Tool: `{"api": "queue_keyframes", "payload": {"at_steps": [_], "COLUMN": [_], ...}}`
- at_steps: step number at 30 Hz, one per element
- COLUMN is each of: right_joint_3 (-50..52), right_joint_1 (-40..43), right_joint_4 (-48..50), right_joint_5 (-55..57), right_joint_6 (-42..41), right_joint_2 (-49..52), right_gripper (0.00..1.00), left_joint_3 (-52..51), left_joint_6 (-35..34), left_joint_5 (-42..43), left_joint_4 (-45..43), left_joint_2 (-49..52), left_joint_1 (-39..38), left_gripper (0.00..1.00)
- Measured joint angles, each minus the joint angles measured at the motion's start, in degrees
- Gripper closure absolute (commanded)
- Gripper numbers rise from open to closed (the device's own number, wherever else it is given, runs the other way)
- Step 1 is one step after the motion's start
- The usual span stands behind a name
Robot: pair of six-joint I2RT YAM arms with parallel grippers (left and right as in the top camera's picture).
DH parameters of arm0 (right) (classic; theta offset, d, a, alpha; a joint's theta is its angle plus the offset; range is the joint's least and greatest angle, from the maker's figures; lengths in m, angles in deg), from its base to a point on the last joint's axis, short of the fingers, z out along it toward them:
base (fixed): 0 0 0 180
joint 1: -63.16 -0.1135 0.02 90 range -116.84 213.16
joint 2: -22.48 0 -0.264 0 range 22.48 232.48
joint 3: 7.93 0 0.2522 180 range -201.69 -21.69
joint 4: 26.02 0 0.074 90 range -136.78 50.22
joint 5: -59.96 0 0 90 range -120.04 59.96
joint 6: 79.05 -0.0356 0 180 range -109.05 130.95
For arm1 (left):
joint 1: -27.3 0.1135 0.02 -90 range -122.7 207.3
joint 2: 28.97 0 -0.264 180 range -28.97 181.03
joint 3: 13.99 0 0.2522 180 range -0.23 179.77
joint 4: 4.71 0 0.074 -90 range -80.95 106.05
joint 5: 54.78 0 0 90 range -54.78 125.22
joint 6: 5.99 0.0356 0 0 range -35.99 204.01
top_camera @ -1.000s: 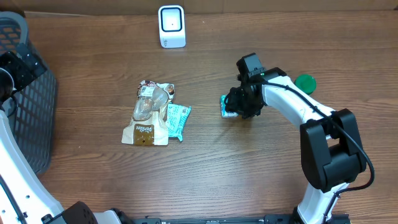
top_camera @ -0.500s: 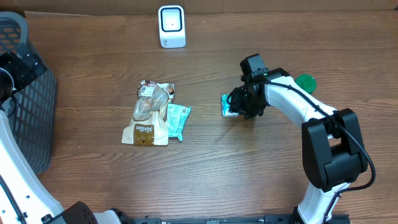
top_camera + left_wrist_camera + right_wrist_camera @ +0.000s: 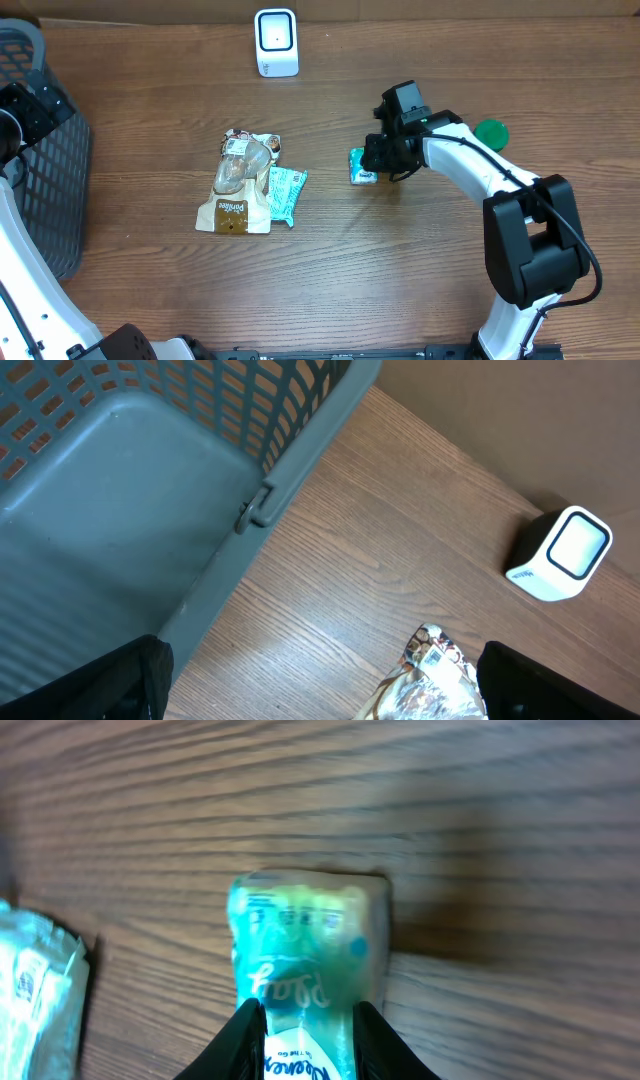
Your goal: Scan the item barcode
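Note:
The item is a small teal tissue pack [image 3: 360,167] right of the table's middle. My right gripper [image 3: 381,158] is shut on its right end. In the right wrist view the pack [image 3: 305,935] sticks out ahead of the gripper [image 3: 310,1018], both black fingers pressed against its sides, and it casts a shadow on the wood. The white barcode scanner [image 3: 276,42] stands at the far edge, well left of the pack; it also shows in the left wrist view [image 3: 560,553]. My left gripper [image 3: 325,695] hangs open beside the basket, holding nothing.
A grey mesh basket [image 3: 45,190] fills the left edge. A brown and silver snack pouch [image 3: 238,180] and a teal packet [image 3: 284,192] lie left of centre. A green lid [image 3: 491,132] lies beyond the right arm.
The right gripper's fingers have narrowed onto the tissue pack, and gripper and pack have shifted slightly left and toward the far side. The left arm has not moved.

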Motion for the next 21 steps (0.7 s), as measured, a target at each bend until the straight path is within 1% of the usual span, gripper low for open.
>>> {"api": "queue_keyframes", "payload": {"at_steps": [2, 5, 9, 12, 13, 14, 16, 17, 19, 20, 21], "right_joint_3": [0.00, 0.00, -0.17, -1.84, -2.86, -3.43, -4.66, -5.46, -5.92, -5.90, -5.68], "right_joint_1": [-1.01, -2.08, -2.12, -0.94, -0.17, 0.28, 1.27, 1.84, 2.21, 2.14, 1.99], "right_joint_4": [0.11, 0.81, -0.07, -3.67, -5.49, -6.51, -9.38, -11.69, -13.86, -15.08, -15.02], "right_joint_5": [-0.11, -0.22, -1.29, -2.25, -2.71, -2.89, -3.13, -3.23, -3.37, -3.43, -3.32], "right_joint_6": [2.91, 6.01, 7.80, 7.32, 5.95, 5.11, 1.86, -1.51, -5.86, -9.51, -11.56], "right_joint_2": [0.00, 0.00, 0.00, -0.13, -0.52, -0.92, -2.47, -3.67, -5.25, -5.79, -5.79], "right_gripper": [0.75, 0.80, 0.80, 0.77, 0.69, 0.64, 0.58, 0.51, 0.48, 0.43, 0.34], "left_joint_3": [0.00, 0.00, 0.00, 0.00, 0.00, 0.00, 0.00, 0.00, 0.00, 0.00, 0.00], "left_joint_6": [0.00, 0.00, 0.00, 0.00, 0.00, 0.00, 0.00, 0.00, 0.00, 0.00, 0.00], "left_joint_5": [0.00, 0.00, 0.00, 0.00, 0.00, 0.00, 0.00, 0.00, 0.00, 0.00, 0.00], "left_joint_4": [0.00, 0.00, 0.00, -0.02, -0.02, -0.02, 0.00, -0.02, 0.00, 0.00, 0.00], "left_joint_2": [0.00, 0.00, 0.00, 0.00, 0.00, 0.00, 0.00, 0.00, 0.00, 0.00, 0.00], "left_joint_1": [0.00, 0.00, 0.00, 0.00, 0.00, 0.00, 0.00, 0.00, 0.00, 0.00, 0.00], "left_gripper": [0.01, 0.00, 0.01, 0.01, 0.01, 0.01, 0.00, 0.01, 0.00, 0.00, 0.00]}}
